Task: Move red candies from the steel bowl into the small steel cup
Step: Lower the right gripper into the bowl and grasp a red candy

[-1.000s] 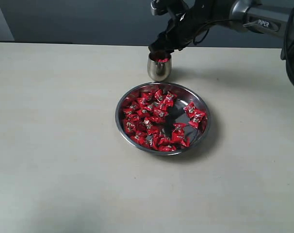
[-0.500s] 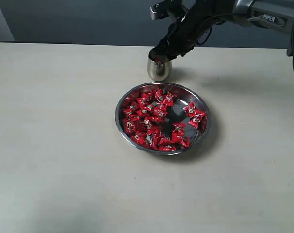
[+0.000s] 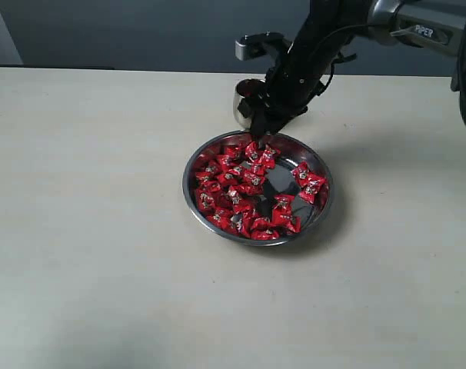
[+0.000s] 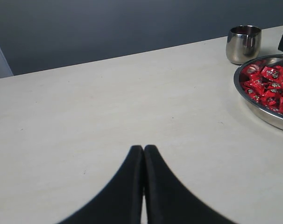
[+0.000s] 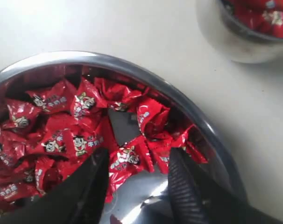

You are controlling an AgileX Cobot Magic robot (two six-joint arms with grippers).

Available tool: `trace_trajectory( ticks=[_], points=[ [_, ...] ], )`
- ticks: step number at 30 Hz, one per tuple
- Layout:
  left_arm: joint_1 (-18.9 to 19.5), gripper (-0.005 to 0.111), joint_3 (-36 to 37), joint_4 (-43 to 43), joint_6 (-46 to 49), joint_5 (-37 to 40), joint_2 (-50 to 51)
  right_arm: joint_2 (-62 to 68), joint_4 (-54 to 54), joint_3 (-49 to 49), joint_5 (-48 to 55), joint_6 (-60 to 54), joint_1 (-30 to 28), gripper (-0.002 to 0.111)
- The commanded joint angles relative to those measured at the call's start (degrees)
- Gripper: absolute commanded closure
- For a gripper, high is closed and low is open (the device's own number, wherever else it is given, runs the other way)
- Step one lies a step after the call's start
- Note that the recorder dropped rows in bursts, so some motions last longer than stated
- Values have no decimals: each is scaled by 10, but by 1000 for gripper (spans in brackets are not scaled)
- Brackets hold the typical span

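While the right claw (image 3: 257, 132) hangs open over the candies (image 3: 237, 192) at the bowl's (image 3: 189, 184) twelve o'clock rim, the cup (image 3: 241, 108) stands just beyond that rim, some candies inside it. The left claw (image 4: 143, 149) is closed above the desk (image 4: 85, 116).

Here's the right arm (image 3: 406, 23), up behind the steel bowl (image 3: 186, 187): a smooth silver-grey tube with a dark band carrying white PIPER lettering (image 3: 423, 31). Closer to the bowl it goes all black, with chunky wrist housings, a thin black cable (image 3: 331, 68) looping off the side, and a small pale grey block (image 3: 252, 44) jutting out. The right gripper (image 3: 261, 134) ends in matte black fingers, tapered and gently curved. The left gripper (image 4: 144, 149), well away from the bowl, shows two slim black fingers flaring wide toward their base.
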Motion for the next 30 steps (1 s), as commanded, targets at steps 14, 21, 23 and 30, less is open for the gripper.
trace_trajectory(
  ticks=[14,21,23,30],
  points=[
    [-2,106,-1,-1,-3,-5,-2,54,-17,-1,-5,-2,-3,68],
    [-2,106,-1,-1,-3,-5,-2,55,-40,-1,-2,-6,-3,68],
    [-2,106,-1,-1,-3,-5,-2,55,-52,-1,4,-7,-3,68],
    [-2,106,-1,-1,-3,-5,-2,55,-58,-1,14,-7,-1,68]
  ],
)
